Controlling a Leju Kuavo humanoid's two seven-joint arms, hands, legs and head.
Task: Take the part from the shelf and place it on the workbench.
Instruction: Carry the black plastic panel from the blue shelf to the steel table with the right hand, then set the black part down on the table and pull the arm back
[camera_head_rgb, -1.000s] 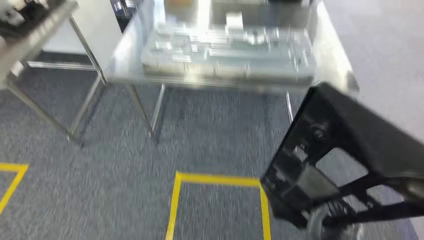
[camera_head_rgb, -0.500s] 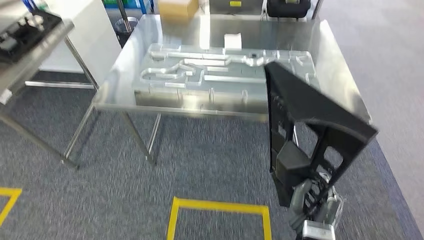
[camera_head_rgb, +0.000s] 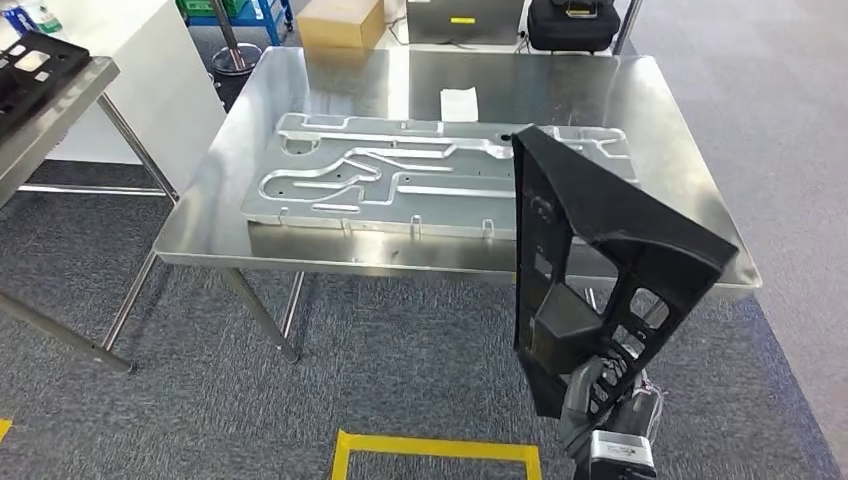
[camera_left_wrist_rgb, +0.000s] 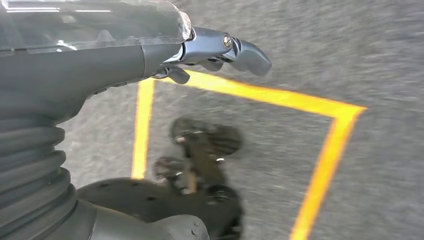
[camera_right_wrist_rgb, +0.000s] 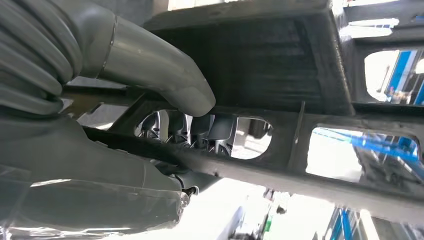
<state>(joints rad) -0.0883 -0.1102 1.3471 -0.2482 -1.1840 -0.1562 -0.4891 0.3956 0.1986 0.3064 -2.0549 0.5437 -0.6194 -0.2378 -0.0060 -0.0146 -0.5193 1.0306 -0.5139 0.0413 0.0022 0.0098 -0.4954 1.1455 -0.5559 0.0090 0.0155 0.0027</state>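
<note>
We hold the big black plastic frame part with cut-out windows (camera_head_rgb: 600, 270) up in the air, standing tall on its end, at about 4 o'clock in our head view. It hangs over the grey carpet floor (camera_head_rgb: 400, 340), and its top end shows in front of the near right edge of the shiny steel counter (camera_head_rgb: 680, 130). Our right hand (camera_head_rgb: 592, 392) grips the part at its low end. In the right wrist view the thick grey thumb (camera_right_wrist_rgb: 165, 80) presses on one bar and the dark fingers (camera_right_wrist_rgb: 200, 131) poke through a window.

Our left hand (camera_left_wrist_rgb: 220, 47) holds nothing, with its fingers stretched out and apart over the floor.

On the counter lies a flat silver metal plate with winding grooves (camera_head_rgb: 400, 180). A small white paper (camera_head_rgb: 459, 103) lies at 12 o'clock from it. Yellow tape lines (camera_head_rgb: 440, 448) mark the floor at 6 o'clock.
</note>
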